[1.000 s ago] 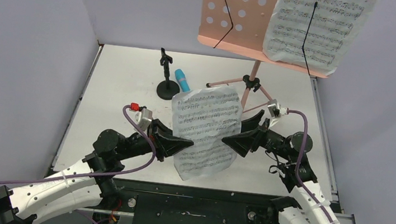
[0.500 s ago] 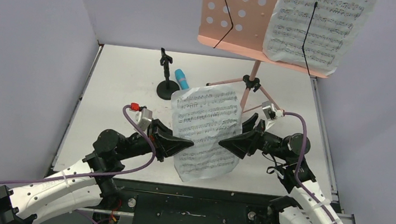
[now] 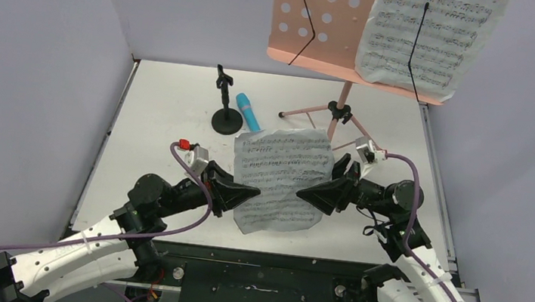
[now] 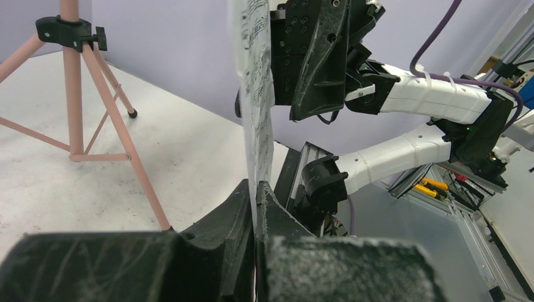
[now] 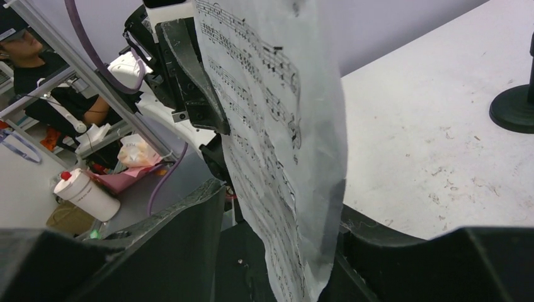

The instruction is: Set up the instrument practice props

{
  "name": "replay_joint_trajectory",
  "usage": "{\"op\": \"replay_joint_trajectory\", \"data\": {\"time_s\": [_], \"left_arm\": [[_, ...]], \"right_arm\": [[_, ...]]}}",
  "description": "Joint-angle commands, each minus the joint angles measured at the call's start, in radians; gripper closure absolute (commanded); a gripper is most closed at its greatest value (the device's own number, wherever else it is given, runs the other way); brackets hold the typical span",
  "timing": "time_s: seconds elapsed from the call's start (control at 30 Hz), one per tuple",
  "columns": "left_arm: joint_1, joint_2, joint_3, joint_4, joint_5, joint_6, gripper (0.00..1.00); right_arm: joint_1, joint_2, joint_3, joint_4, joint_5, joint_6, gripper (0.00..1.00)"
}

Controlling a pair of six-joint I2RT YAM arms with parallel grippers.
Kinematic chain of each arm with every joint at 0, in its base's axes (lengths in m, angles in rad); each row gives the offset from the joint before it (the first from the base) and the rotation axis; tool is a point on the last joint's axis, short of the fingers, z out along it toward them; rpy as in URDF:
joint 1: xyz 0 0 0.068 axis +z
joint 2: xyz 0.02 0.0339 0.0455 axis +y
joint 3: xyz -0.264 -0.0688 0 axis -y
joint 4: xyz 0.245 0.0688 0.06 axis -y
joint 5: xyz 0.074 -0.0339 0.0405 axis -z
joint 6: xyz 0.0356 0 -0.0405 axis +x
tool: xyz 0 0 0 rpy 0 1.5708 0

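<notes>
A white sheet-music page [image 3: 280, 179] hangs upright above the table between my two grippers. My left gripper [image 3: 254, 192] is shut on its left edge; in the left wrist view the paper [image 4: 255, 94] rises from the pinched fingertips [image 4: 255, 189]. My right gripper [image 3: 303, 195] straddles the page's right edge. In the right wrist view the page [image 5: 277, 126] sits between its fingers [image 5: 282, 201], which stand apart with a gap on the left side. The pink music stand [image 3: 317, 20] at the back holds another page [image 3: 429, 36]. The blue microphone [image 3: 248, 111] lies beside the black mic stand [image 3: 226, 120].
The music stand's pink tripod legs [image 3: 340, 121] spread on the table just behind the held page, and they also show in the left wrist view [image 4: 75, 94]. The mic stand's round base [image 5: 513, 107] sits at the far right of the right wrist view. Walls enclose the table on three sides.
My right gripper's jaws have narrowed around the page's right edge. The page hangs more upright. The left gripper has kept its hold.
</notes>
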Motion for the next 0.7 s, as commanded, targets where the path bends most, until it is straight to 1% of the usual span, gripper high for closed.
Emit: {"op": "replay_joint_trajectory", "data": {"time_s": [0.0,0.17,0.23,0.4,0.57,0.67], "left_arm": [[-0.003,0.005,0.020,0.044,-0.038,-0.010,1.00],[-0.003,0.021,0.020,0.063,-0.036,-0.018,1.00],[-0.004,0.021,0.020,0.059,-0.038,-0.018,1.00],[-0.003,0.010,0.009,0.053,-0.049,-0.018,1.00],[-0.003,0.006,-0.001,0.071,-0.059,-0.027,0.95],[-0.003,0.008,-0.005,0.083,-0.065,-0.023,0.91]], "right_arm": [[0.016,0.003,0.035,0.026,-0.017,-0.029,0.55],[0.021,0.008,0.035,0.022,-0.010,-0.036,0.60],[0.022,0.009,0.038,0.012,-0.007,-0.042,0.64],[0.023,0.006,0.044,-0.020,0.005,-0.064,0.77],[0.025,0.006,0.051,-0.032,0.010,-0.072,0.94],[0.025,0.000,0.052,-0.049,0.021,-0.086,0.95]]}}
